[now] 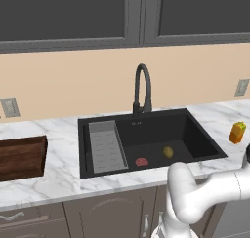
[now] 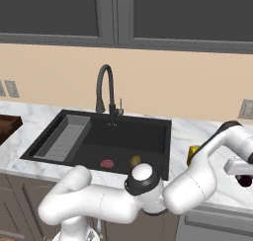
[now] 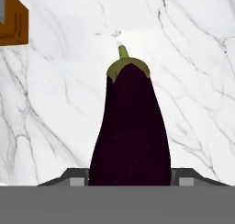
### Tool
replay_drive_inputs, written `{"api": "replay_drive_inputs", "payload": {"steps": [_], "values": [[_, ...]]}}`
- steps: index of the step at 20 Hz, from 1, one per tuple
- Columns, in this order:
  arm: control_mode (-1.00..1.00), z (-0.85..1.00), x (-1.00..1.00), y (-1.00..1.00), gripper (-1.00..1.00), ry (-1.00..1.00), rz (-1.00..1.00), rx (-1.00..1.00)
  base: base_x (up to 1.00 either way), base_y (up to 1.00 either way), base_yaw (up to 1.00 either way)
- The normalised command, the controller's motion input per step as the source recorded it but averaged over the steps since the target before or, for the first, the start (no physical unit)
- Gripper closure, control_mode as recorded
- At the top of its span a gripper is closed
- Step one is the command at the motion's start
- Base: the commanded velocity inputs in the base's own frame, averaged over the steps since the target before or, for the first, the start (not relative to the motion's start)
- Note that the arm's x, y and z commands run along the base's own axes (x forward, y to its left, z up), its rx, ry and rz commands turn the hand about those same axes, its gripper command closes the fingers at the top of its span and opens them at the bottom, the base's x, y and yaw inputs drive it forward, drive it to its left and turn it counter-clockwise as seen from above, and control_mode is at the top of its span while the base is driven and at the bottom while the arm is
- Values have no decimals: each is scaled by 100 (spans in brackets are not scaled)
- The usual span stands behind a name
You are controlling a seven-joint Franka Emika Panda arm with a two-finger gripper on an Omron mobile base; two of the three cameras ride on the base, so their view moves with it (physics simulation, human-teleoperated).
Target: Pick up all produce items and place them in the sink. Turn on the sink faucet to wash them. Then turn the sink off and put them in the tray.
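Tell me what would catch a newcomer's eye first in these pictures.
A dark purple eggplant lies on the white marble counter, looming large between the fingers in the hand view. Next comes the black sink under its tall gooseneck faucet, with an olive-yellow lump and a flat red disc on its floor.

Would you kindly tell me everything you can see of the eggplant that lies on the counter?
The eggplant is a dark purple, almost black fruit with a smooth, matte skin, narrow at the neck and swelling to a broad rounded base. An olive-green cap with a short pale green stem crowns its narrow end. It lies on the white marble counter, stem pointing away from the hand camera. Its wide end sits between the fingertips of the gripper; whether they touch it cannot be told. A corner of an orange block lies apart from it.
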Motion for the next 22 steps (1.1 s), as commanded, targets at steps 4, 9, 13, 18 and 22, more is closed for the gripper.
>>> {"api": "replay_drive_inputs", "payload": {"steps": [4, 9, 13, 18, 22], "values": [[-100, 25, -67, 72, 100, 0, -15, 0, 0, 0, 0], [-100, 27, -59, 98, 100, -1, -15, -3, 0, 0, 0], [-100, 30, -48, 100, 100, -5, -11, -8, 0, 0, 0], [-100, 33, -46, 100, 100, -11, -9, -11, 0, 0, 0], [-100, 32, -43, 100, 100, -10, -7, -13, 0, 0, 0]]}}
